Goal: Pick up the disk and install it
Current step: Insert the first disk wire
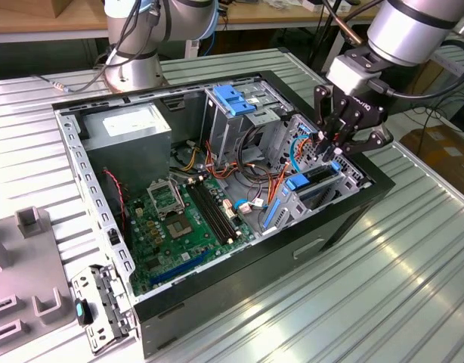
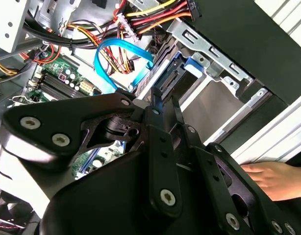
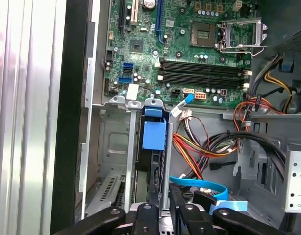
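Ribbed silver table [image 1: 383, 302] gleams across the lower frame, wooden workbench [image 1: 35, 23] runs along the top edge, brown cardboard box [image 1: 443, 147] beyond the table at right

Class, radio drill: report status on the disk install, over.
Gripper at the drive bay. Disk standing on edge in the bay slot. Blue cable close beside; a hand beside the case.

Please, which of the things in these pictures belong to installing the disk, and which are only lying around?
Belong to the job: the disk, on edge in the drive bay; the tool, close over it.
Only lying about: power-supply box; motherboard; tall cage with blue handle; grey fixture; a person's hand.
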`<state>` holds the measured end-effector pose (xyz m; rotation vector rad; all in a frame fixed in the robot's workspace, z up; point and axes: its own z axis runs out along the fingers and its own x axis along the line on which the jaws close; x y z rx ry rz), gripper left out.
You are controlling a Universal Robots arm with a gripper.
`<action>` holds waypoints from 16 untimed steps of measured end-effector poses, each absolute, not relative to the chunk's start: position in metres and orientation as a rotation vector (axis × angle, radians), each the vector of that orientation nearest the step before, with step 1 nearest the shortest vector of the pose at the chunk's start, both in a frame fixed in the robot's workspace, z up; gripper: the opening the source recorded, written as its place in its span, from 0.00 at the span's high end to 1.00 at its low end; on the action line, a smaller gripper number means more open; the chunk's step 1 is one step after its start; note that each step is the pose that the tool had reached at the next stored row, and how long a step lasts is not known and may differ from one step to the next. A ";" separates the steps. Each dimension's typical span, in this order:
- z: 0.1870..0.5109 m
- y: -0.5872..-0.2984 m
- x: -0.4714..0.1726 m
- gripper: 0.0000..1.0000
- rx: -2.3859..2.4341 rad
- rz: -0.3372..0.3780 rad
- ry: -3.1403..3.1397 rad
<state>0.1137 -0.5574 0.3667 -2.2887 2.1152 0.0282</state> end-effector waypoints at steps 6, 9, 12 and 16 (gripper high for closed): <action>0.366 -0.557 0.124 0.76 -2.303 0.029 2.100; 0.367 -0.557 0.127 0.76 -2.325 0.029 2.075; 0.367 -0.557 0.128 0.76 -2.363 0.030 2.033; 0.369 -0.557 0.130 0.76 -2.382 0.031 2.010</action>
